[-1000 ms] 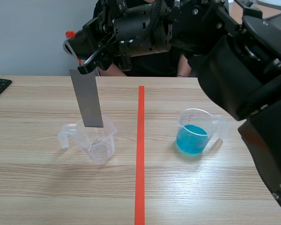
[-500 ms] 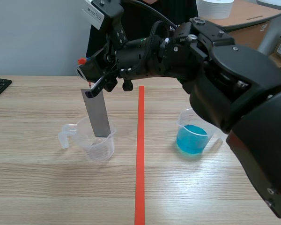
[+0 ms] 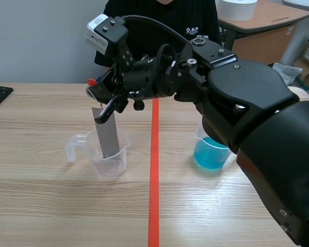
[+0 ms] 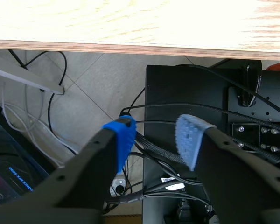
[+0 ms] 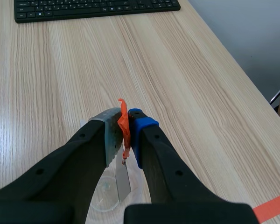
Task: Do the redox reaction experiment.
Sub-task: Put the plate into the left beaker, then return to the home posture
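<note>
Reaching in from the right and across the orange-red line (image 3: 154,180), the right gripper (image 3: 104,109) is clamped on the orange-red tab at the top end of the grey metal strip (image 3: 108,138). The strip hangs slightly tilted below the fingers, its lower end inside the clear beaker (image 3: 115,163) on the left. The beaker of blue liquid (image 3: 211,153) stands right of the line. The left gripper (image 4: 154,140) sits below the table (image 4: 130,23) edge, fingers apart around nothing.

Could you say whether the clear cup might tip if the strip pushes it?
Probably: the clear cup looks empty and thin-walled, likely light. The strip, held only at its top, stands straight, so seems stiff enough to lever it.
</note>
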You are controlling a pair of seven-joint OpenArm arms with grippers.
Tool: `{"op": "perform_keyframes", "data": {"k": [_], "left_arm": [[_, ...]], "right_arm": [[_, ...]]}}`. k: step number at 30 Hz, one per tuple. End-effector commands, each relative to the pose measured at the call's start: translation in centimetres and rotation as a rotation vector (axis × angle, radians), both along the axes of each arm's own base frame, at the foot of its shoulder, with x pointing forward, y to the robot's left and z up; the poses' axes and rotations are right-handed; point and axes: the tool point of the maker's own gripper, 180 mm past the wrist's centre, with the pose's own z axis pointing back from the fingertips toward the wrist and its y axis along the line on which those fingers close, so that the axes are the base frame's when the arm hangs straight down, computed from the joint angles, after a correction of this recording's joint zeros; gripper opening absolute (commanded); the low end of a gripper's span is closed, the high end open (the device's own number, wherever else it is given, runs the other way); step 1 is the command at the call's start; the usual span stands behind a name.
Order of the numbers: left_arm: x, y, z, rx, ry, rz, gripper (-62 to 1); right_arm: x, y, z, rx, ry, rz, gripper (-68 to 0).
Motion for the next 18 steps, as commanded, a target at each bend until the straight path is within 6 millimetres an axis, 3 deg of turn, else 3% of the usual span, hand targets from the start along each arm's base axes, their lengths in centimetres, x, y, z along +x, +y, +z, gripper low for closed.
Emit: {"op": "perform_keyframes", "data": {"k": [1, 5, 9, 16, 18], "left_arm": [[0.5, -0.5, 0.3, -0.014, -0.02, -0.005, -31.2], [0.5, -0.5, 0.3, -0.014, -0.02, -0.005, -23.8], [0.5, -0.5, 0.3, -0.014, -0.02, -0.005, -16.6], [0.5, -0.5, 0.3, -0.014, -0.02, -0.005, -4.8], [0.5, -0.5, 0.3, -0.014, -0.02, -0.005, 1.4]], "right_arm": [[0.2, 0.8, 1.6, 0.008, -0.044, 0.026, -60.7], [-0.3, 1.4, 1.5, 0.004, -0.044, 0.045, -43.3], [-1.4, 2.6, 1.7, 0.021, -0.032, 0.083, -31.8], [-4.8, 5.8, 3.1, 0.145, 0.051, 0.189, -3.0], [-5.8, 6.6, 3.7, 0.187, 0.081, 0.219, 0.4]]}}
